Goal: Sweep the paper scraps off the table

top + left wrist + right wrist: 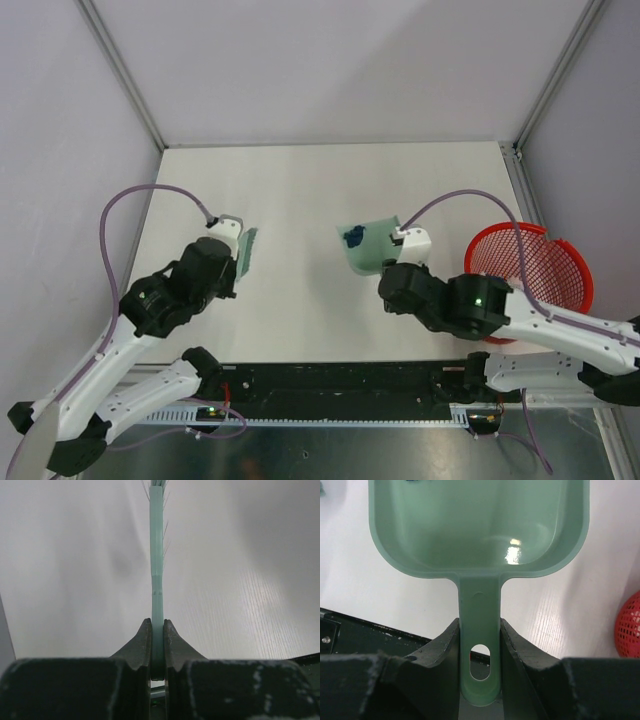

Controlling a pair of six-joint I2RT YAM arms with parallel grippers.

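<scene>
Two grippers, two tools: your left gripper [157, 626] is clenched on the thin handle of the pale green brush [157, 555], which stands edge-on with its bristles pointing away over the white table [300, 190]. Whether the bristles touch the surface cannot be told. Your right gripper [480, 630] is clamped around the stem of the matching dustpan [480, 535], at the hanging hole, with the pan's open mouth facing away from the wrist.

From above, the paper scraps [353, 237] show as a small dark blue cluster inside the pan, near its far lip. No other blue bits are visible on the table, though anything under the arms is hidden. The red mesh basket [530, 265] sits at the table's right edge, close to your right arm.

The sweeping looks done, and the step in hand is likely the emptying. Tip the pan's mouth slightly up while you swing it right, since the scraps lie close to the open edge and could slide out. Carry it well over the basket's rim before tilting, then pour slowly. Hold the brush clear on the left.
</scene>
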